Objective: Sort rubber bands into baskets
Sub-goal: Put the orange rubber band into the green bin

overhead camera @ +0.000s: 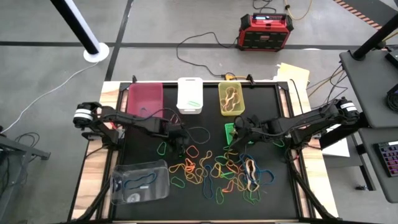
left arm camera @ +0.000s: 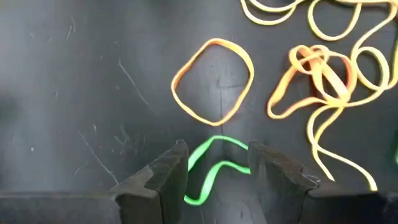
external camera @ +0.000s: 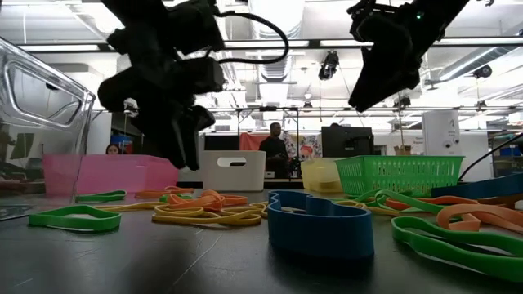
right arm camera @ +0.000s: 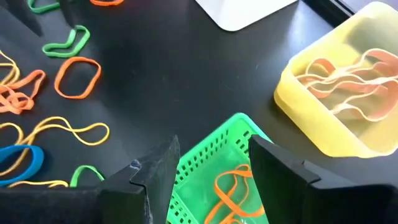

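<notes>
My left gripper (overhead camera: 178, 142) is open and hangs a little above the mat, left of the pile of rubber bands (overhead camera: 217, 171). In the left wrist view a green band (left arm camera: 208, 171) lies on the mat between its fingers (left arm camera: 169, 169), and an orange band (left arm camera: 212, 79) lies just beyond. My right gripper (overhead camera: 238, 129) is open and empty over the small green mesh basket (right arm camera: 217, 162), which holds an orange band (right arm camera: 227, 186). The pink (overhead camera: 145, 98), white (overhead camera: 189, 94) and yellow (overhead camera: 231, 98) baskets stand along the far edge. The clear one (overhead camera: 140, 182) stands near left.
Loose bands in orange, yellow, green and blue lie across the middle and near right of the black mat (overhead camera: 205, 124). The yellow basket holds several orange and pale bands (right arm camera: 348, 81). A red-black box (overhead camera: 266, 31) and cables lie on the floor beyond the table. People show in the room behind (external camera: 274, 147).
</notes>
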Action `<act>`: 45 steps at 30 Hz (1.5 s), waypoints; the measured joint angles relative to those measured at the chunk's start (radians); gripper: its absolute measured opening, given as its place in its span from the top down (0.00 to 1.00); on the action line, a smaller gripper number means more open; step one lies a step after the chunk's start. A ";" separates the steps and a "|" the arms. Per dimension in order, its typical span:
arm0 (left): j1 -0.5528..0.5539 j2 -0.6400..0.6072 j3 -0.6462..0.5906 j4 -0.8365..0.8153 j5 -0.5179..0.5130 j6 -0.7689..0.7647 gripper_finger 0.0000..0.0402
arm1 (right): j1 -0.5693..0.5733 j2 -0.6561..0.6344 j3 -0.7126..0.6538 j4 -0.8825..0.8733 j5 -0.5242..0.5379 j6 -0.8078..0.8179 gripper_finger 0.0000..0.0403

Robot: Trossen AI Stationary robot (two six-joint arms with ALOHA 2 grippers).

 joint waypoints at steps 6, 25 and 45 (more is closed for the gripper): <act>0.000 0.067 0.049 0.000 0.000 0.003 0.62 | 0.000 0.000 0.000 -0.003 -0.009 0.009 0.53; 0.000 0.147 0.081 0.080 -0.020 -0.055 0.62 | 0.000 0.005 0.000 -0.002 -0.053 0.019 0.53; -0.002 0.227 0.082 0.118 -0.135 -0.050 0.98 | 0.001 0.005 -0.032 0.082 0.001 -0.038 0.53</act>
